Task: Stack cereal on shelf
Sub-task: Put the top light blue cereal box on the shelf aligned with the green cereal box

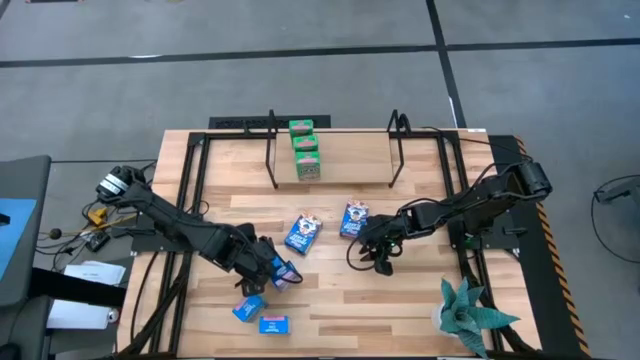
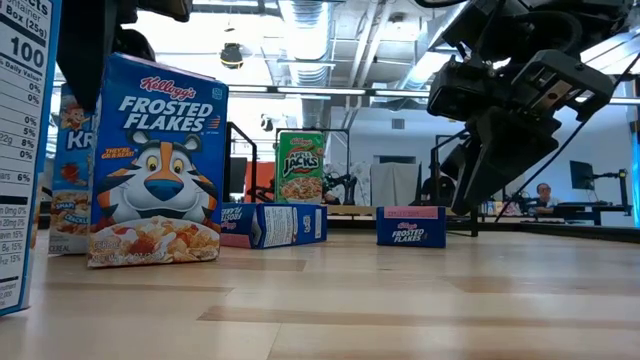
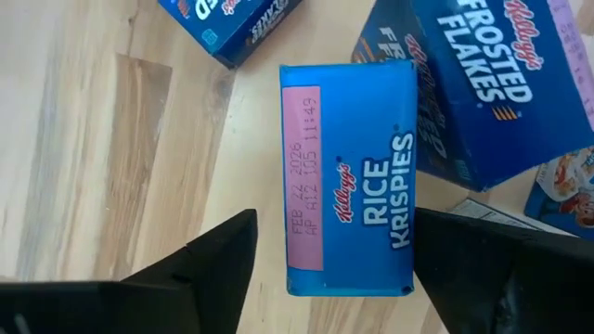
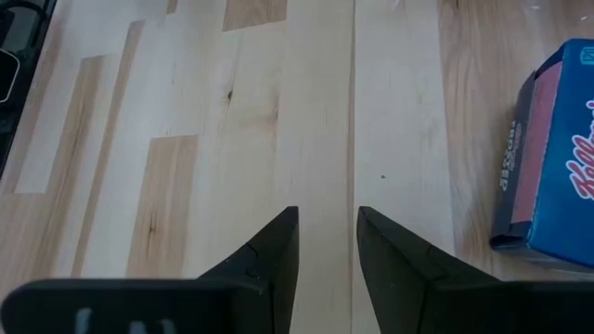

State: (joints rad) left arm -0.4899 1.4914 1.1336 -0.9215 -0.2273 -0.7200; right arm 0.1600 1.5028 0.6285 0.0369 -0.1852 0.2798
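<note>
A: Left gripper [image 3: 325, 269] is right over the light blue Rice Krispies box [image 3: 348, 176], fingers apart with one on each side of it, neither quite touching, I think.

B: How does the box lie?

A: Its long axis runs straight out ahead between the fingers, so they face its long sides. It's at the table's front left, well apart from the shelf [image 1: 335, 178] at the back.

B: The right gripper [image 4: 327, 243]?

A: Hovering mid-table over bare wood, fingers slightly parted, holding nothing, farther off.
</note>
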